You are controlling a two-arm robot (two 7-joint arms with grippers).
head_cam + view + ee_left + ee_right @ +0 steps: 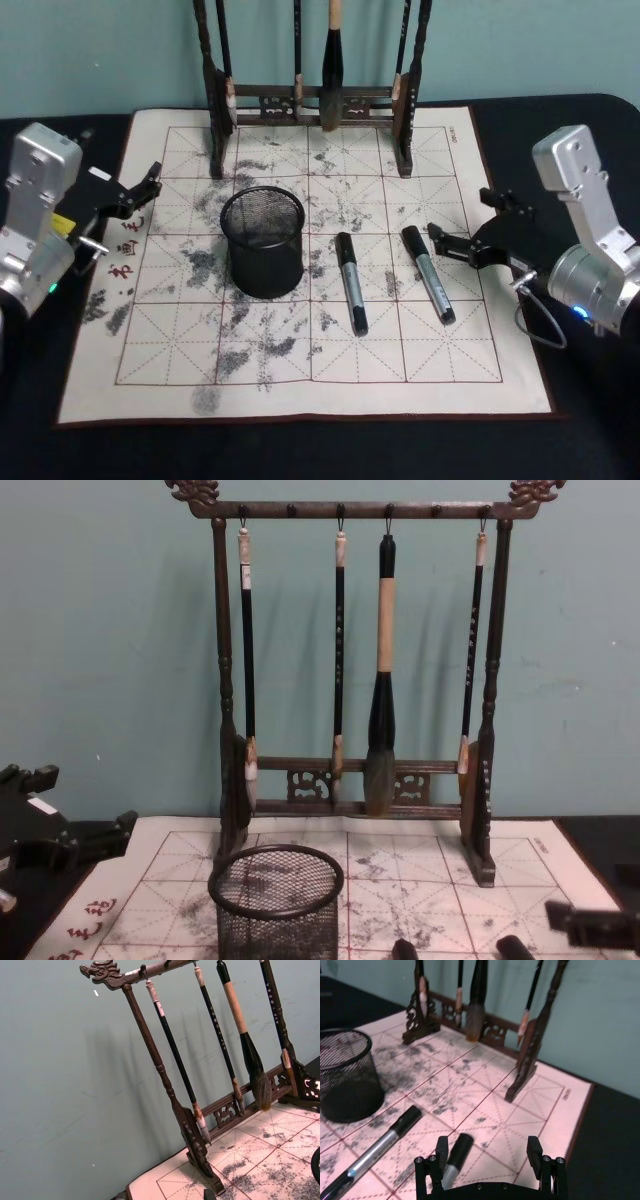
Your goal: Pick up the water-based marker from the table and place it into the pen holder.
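Two markers logged on the mat (450,360)?
— Confirmed. The first marker (351,283) lies flat just beside the pen holder (262,243), the second marker (428,273) flat further right. Neither is in the holder.
And the grippers?
— The right gripper (478,225) sits low by the second marker's cap, jaws spread, holding nothing. The left gripper (145,192) is at the mat's left edge, jaws likewise spread.
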